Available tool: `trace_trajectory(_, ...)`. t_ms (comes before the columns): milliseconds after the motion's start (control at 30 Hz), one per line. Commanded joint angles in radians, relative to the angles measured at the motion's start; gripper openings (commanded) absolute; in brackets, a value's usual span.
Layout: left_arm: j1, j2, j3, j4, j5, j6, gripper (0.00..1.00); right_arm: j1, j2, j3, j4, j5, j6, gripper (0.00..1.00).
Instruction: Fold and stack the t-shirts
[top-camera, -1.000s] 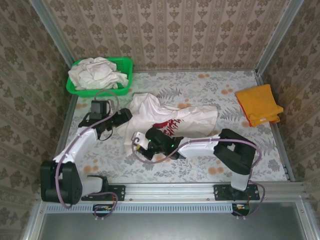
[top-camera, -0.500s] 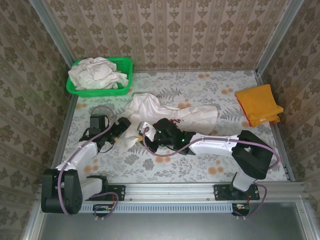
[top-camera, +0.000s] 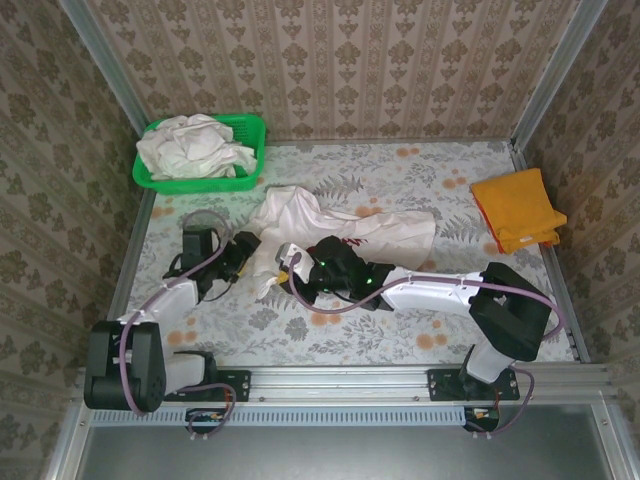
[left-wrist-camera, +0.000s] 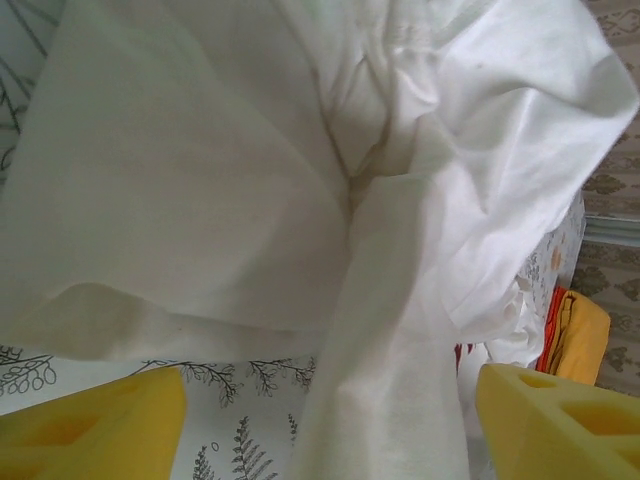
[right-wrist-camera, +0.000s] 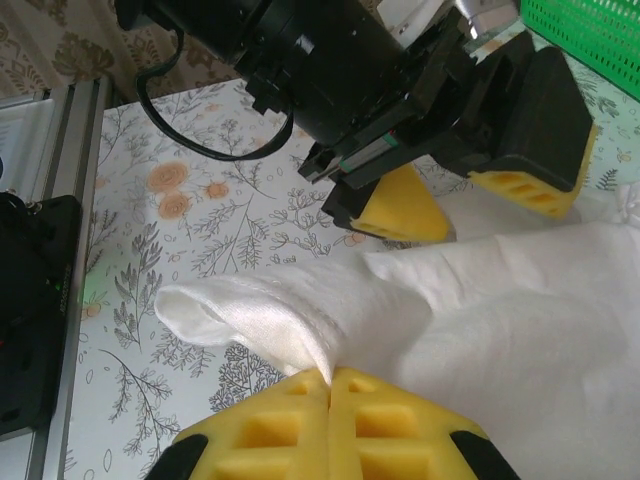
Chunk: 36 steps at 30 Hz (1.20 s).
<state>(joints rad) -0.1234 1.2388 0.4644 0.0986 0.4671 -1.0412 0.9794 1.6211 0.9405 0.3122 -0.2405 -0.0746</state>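
off-white t-shirt (top-camera: 400, 232), red print; orange t-shirt (top-camera: 517, 208); green basket (top-camera: 250, 125); floral table (top-camera: 400, 170)

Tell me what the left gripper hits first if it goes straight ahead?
Most likely the white t-shirt: its bunched cloth sits right ahead of the open left gripper, between its fingers.

We find the basket (top-camera: 250, 128) at the table's (top-camera: 400, 170) back left corner, a heap of shirts (top-camera: 195, 148) in it. The middle shirt (top-camera: 385, 232) lies mid-table, the side shirt (top-camera: 517, 208) well right of it. The left gripper (top-camera: 242, 251) sits at the middle shirt's left edge, the right gripper (top-camera: 288, 262) just right of it.
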Motion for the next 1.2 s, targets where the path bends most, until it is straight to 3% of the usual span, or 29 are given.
trace_trajectory(0,-0.026,0.024,-0.025,0.101,0.031,-0.096,0.74,-0.003,-0.025,-0.007,0.033,-0.008,0.007,0.0)
trace_trajectory(100,-0.048,0.037,-0.015,0.12,0.034,-0.126,0.72,-0.003,-0.02,-0.007,0.028,-0.006,0.006,0.0)
trace_trajectory(200,-0.05,0.032,-0.015,0.116,0.026,-0.135,0.61,-0.004,-0.02,-0.011,0.027,-0.004,0.007,0.0)
trace_trajectory(300,-0.042,0.018,-0.005,0.085,0.014,-0.109,0.42,-0.004,-0.026,-0.017,0.021,-0.002,0.006,0.0)
trace_trajectory(467,-0.024,0.009,0.018,0.025,0.018,-0.06,0.01,-0.004,-0.045,-0.022,-0.011,-0.028,-0.007,0.0)
trace_trajectory(500,-0.017,0.001,0.021,0.002,0.021,-0.045,0.0,-0.004,-0.051,-0.022,-0.023,-0.039,-0.009,0.01)
trace_trajectory(567,0.0,-0.033,0.029,-0.051,0.022,-0.015,0.0,-0.004,-0.065,-0.019,-0.05,-0.059,-0.01,0.13)
trace_trajectory(667,0.037,-0.102,0.045,-0.165,0.023,0.051,0.0,-0.014,-0.097,-0.027,-0.054,-0.049,0.037,0.61)
trace_trajectory(733,0.064,-0.15,0.062,-0.262,0.023,0.1,0.0,-0.053,-0.123,-0.057,0.012,-0.029,0.168,0.77)
trace_trajectory(800,0.091,-0.186,0.076,-0.336,0.032,0.142,0.0,-0.112,-0.13,-0.076,0.041,0.087,0.332,0.85)
trace_trajectory(867,0.121,-0.208,0.093,-0.398,0.056,0.154,0.0,-0.169,-0.12,-0.064,-0.052,0.279,0.515,0.85)
trace_trajectory(933,0.146,-0.209,0.115,-0.443,0.104,0.159,0.0,-0.241,-0.112,-0.079,-0.125,0.353,0.677,0.85)
trace_trajectory(1067,0.176,-0.215,0.16,-0.519,0.163,0.163,0.0,-0.373,-0.09,-0.126,-0.191,0.324,0.964,0.81)
trace_trajectory(1167,0.188,-0.239,0.186,-0.569,0.168,0.189,0.0,-0.435,-0.08,-0.179,-0.135,0.288,1.048,0.78)
